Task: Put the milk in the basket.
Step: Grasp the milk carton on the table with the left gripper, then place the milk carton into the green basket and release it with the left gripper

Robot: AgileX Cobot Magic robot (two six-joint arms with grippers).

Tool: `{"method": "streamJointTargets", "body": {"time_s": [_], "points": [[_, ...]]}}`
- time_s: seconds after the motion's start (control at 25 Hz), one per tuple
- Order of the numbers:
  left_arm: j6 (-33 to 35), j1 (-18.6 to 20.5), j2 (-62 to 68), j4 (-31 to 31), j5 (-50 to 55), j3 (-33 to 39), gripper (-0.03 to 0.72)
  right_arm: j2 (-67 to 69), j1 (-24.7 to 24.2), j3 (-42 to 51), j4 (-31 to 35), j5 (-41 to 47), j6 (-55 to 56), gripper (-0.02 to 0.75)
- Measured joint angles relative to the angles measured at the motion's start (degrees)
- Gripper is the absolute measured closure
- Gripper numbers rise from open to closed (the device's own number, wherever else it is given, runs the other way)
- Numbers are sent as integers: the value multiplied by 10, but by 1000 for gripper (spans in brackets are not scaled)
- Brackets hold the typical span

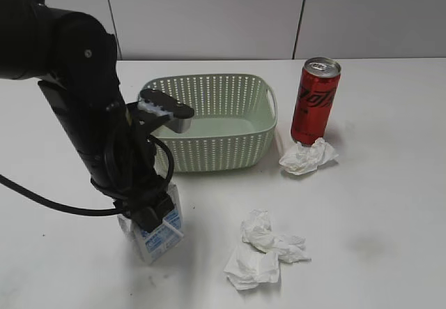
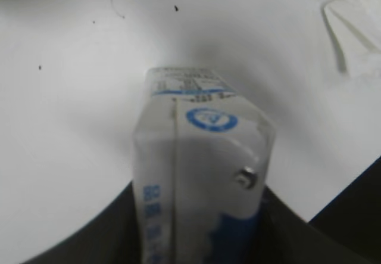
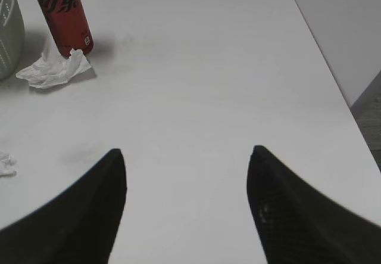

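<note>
The milk point(image 1: 159, 239) is a small white carton with blue print, at the front left of the table, in front of the basket's left end. My left gripper point(image 1: 152, 215) comes down on it from above and is shut on it. In the left wrist view the carton point(image 2: 202, 157) fills the gap between the jaws point(image 2: 198, 185), which press on both its sides. I cannot tell whether it rests on the table or hangs just above it. The pale green basket point(image 1: 216, 148) stands behind it and looks empty. My right gripper point(image 3: 186, 151) is open and empty over bare table.
A red can point(image 1: 315, 100) stands right of the basket, with a crumpled tissue point(image 1: 309, 157) at its foot. Another crumpled tissue point(image 1: 261, 253) lies at the front, right of the carton. The right wrist view shows the can point(image 3: 59, 14), the tissue point(image 3: 53, 70) and the table's right edge.
</note>
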Motion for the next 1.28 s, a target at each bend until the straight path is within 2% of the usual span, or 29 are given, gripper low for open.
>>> {"method": "streamJointTargets", "body": {"time_s": [0.04, 0.32, 0.44, 0.6, 0.8, 0.88, 1.12, 1.28], "points": [[0, 0, 0, 0, 6, -1, 399, 0, 0, 0, 0, 0, 0, 239], [0, 0, -28, 1, 63, -21, 395, 0, 0, 0, 0, 0, 0, 239], [0, 0, -55, 21, 98, -72, 395, 0, 0, 0, 0, 0, 0, 239], [0, 0, -72, 92, 144, -178, 396, 0, 0, 0, 0, 0, 0, 239], [0, 0, -57, 205, 130, -309, 396, 0, 0, 0, 0, 0, 0, 239], [0, 0, -38, 230, 108, -349, 396, 0, 0, 0, 0, 0, 0, 239], [0, 0, 70, 234, 76, -444, 396, 0, 0, 0, 0, 0, 0, 239], [0, 0, 144, 234, 65, -463, 396, 0, 0, 0, 0, 0, 0, 239]]}}
